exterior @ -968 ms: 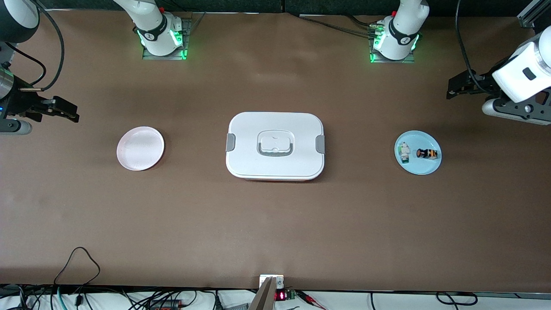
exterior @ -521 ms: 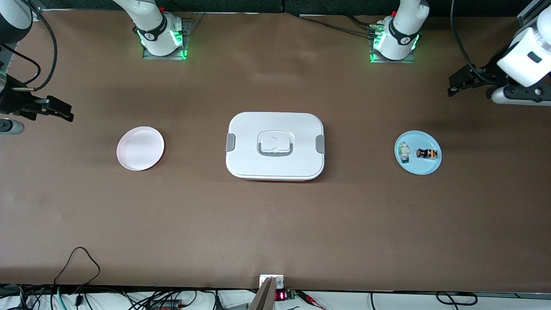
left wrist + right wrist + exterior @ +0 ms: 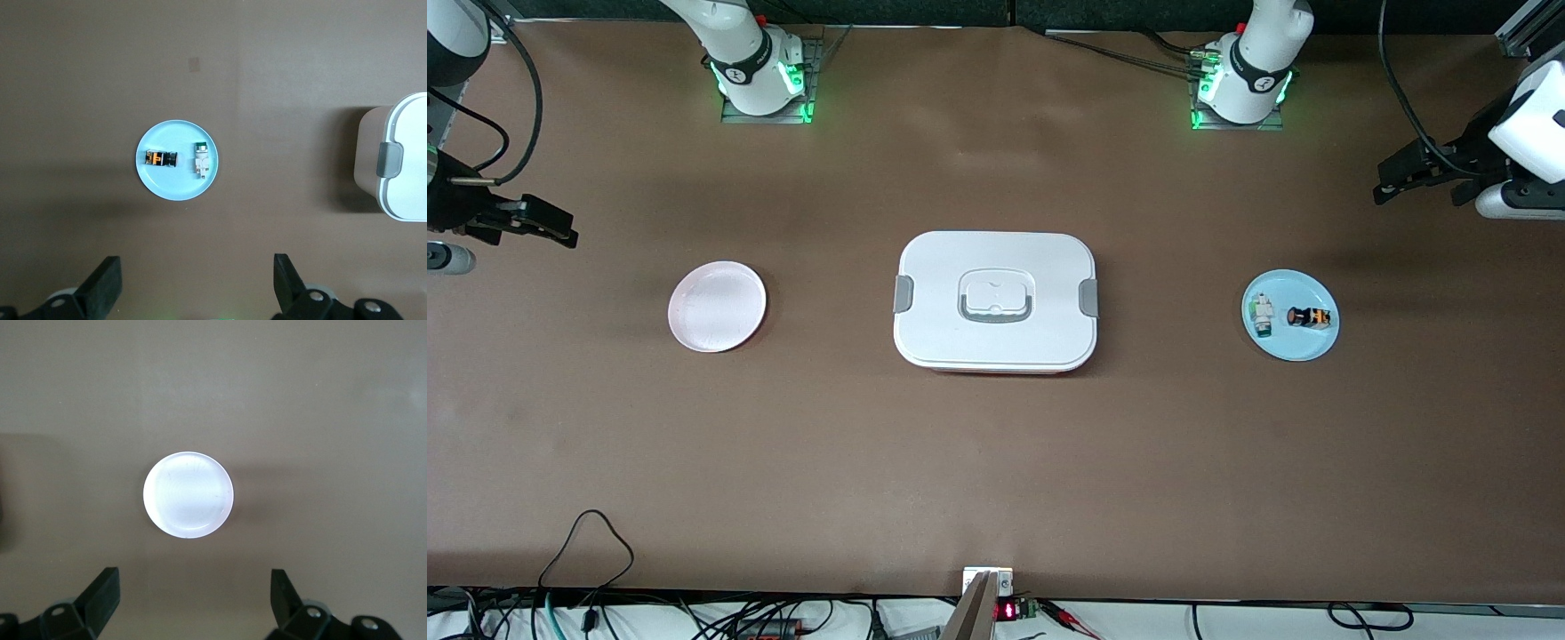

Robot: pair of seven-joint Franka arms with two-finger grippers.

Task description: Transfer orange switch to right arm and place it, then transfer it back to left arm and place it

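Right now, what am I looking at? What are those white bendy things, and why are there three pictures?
The white bendy things are two robot arms bolted to a brown table. One picture looks down from a high camera; the other two come from little cameras on each arm's wrist. Each arm ends in a pincher. The left gripper hangs open near a blue plate, holding nothing. The right gripper hangs open near a pink plate, which has nothing on it. On the blue plate lie the orange switch and a white-and-green part, side by side. Between the plates sits a big white box with its lid on.
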